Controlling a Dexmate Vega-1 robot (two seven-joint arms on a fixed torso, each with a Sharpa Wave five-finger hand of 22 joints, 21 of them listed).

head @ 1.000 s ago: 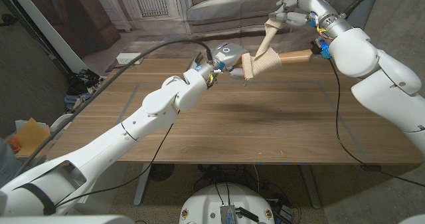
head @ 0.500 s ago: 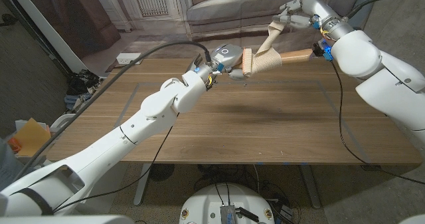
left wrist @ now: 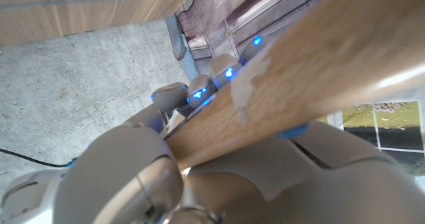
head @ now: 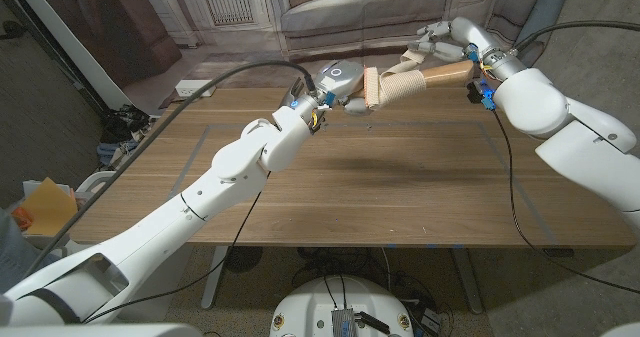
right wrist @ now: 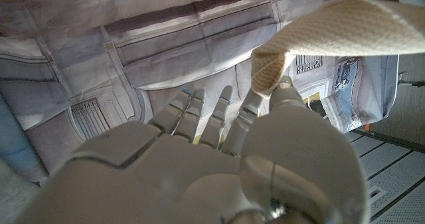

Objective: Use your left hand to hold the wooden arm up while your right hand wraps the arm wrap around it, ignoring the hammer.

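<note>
My left hand (head: 340, 82) grips one end of the wooden arm (head: 450, 71) and holds it up, level, above the table's far edge. In the left wrist view the pale wood (left wrist: 319, 71) crosses close over my left hand's (left wrist: 199, 184) fingers. A beige ribbed arm wrap (head: 392, 81) is wound around the arm beside my left hand. Its loose tail runs up to my right hand (head: 447, 35), which pinches it just above the wood. In the right wrist view my right hand (right wrist: 219, 164) holds the wrap's folded end (right wrist: 319, 38) at its fingertips.
The wooden table (head: 380, 187) stretches toward me below both arms. A backdrop printed with a grey sofa (head: 360, 12) hangs behind the table. Cables (head: 515, 177) hang from my right arm over the table's right side.
My right hand has come down and back with the wrap's tail, from high above the wooden arm to just over it. The left hand holds its place.
</note>
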